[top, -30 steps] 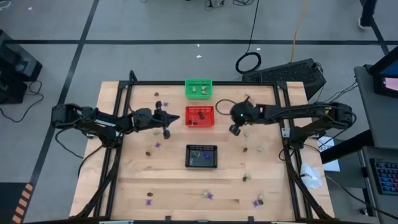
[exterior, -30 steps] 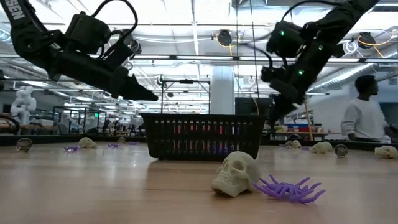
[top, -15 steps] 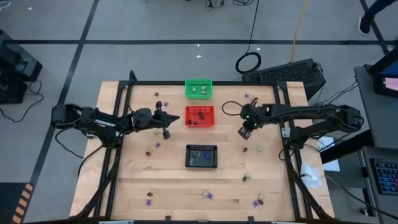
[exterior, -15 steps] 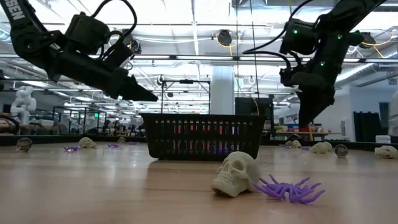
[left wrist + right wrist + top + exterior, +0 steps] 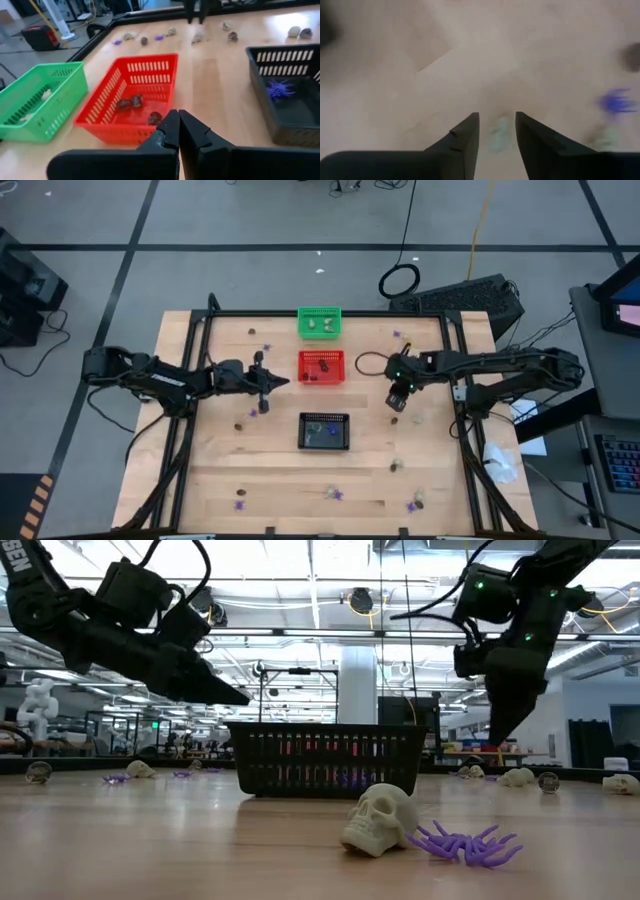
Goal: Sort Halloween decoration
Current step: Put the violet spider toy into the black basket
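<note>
Wooden tabletop (image 5: 270, 470), cream trinket (image 5: 498, 135) below right hand (image 5: 497, 131) fingers.

Bright overhead ceiling lights, heavy motion blur in right wrist view.

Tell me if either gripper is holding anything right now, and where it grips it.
Nothing is held. The left gripper is shut on nothing beside the red basket; the right gripper is open above a pale trinket on the table.

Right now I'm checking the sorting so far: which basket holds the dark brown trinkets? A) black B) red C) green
B: the left wrist view shows three dark brown trinkets in the red basket, pale ones in the green basket and a purple one in the black basket.
</note>
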Controlling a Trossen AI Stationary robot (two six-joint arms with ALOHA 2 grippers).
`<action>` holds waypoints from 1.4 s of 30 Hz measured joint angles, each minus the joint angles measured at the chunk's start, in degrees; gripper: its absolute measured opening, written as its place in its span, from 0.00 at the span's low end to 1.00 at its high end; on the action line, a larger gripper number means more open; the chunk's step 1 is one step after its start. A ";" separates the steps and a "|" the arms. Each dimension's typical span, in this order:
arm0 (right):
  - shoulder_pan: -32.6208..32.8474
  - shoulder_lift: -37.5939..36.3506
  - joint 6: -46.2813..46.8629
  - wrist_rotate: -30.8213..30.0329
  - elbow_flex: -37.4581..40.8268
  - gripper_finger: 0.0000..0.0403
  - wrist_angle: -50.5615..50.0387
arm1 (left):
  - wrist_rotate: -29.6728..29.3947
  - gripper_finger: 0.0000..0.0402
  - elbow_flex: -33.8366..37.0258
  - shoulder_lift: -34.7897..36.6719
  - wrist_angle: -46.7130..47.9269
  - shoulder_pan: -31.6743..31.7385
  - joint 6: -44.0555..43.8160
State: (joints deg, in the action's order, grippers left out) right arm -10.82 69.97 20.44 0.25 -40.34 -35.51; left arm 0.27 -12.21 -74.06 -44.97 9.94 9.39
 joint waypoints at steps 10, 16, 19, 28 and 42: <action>22.83 0.02 13.92 6.09 -1.32 0.32 -3.34 | -0.85 0.00 0.00 0.00 -1.69 -0.63 -3.10; 38.32 1.34 27.11 -1.29 -4.41 0.32 -2.49 | -1.01 0.00 0.00 0.00 -1.69 -0.97 -2.64; 44.01 4.04 33.39 -3.81 -7.23 0.32 -2.48 | -1.01 0.00 0.00 0.00 -1.68 -1.08 -2.82; 53.52 18.68 42.10 -4.74 -20.16 0.32 -7.72 | -0.95 0.00 0.00 0.00 -1.09 -1.10 -2.95; 60.96 40.28 47.88 1.83 -34.76 0.48 -8.04 | -0.61 0.00 0.00 0.00 -0.79 -1.10 -1.09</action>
State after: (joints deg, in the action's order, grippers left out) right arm 50.14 110.26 68.32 2.08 -75.10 -43.55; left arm -0.34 -12.21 -74.06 -45.76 8.84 8.30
